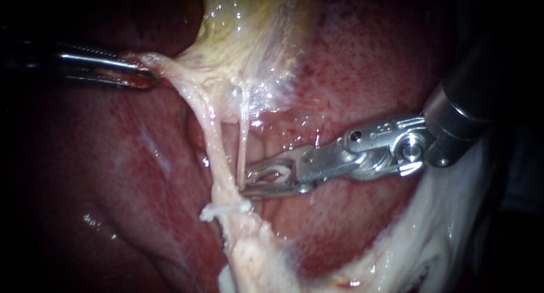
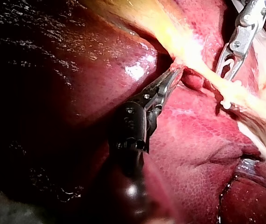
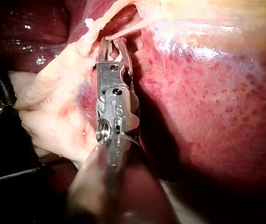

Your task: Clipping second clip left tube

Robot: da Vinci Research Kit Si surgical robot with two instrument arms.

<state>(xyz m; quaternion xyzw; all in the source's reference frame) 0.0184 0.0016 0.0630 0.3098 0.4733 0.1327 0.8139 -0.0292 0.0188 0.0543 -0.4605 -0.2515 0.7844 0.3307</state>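
Two pale tubes run down from the yellowish gallbladder (image 1: 243,38). The left tube (image 1: 214,145) is the thicker one and carries a white clip (image 1: 224,209) low down. The right tube (image 1: 243,140) is a thin strand beside it. My right instrument (image 1: 247,184) reaches in from the right. Its jaws are open with a white clip loaded between them, and their tips lie at the thin strand, just short of the left tube and above the clip. My left instrument (image 1: 148,76) is shut on pale tissue at the gallbladder's edge and holds it taut to the left.
Red liver (image 1: 113,157) lies behind and around the tubes. Pale fatty tissue (image 1: 442,230) spreads under the right instrument's shaft. In the left wrist view, my left instrument (image 2: 172,74) grips tissue while the right instrument (image 2: 228,70) stands over the tubes.
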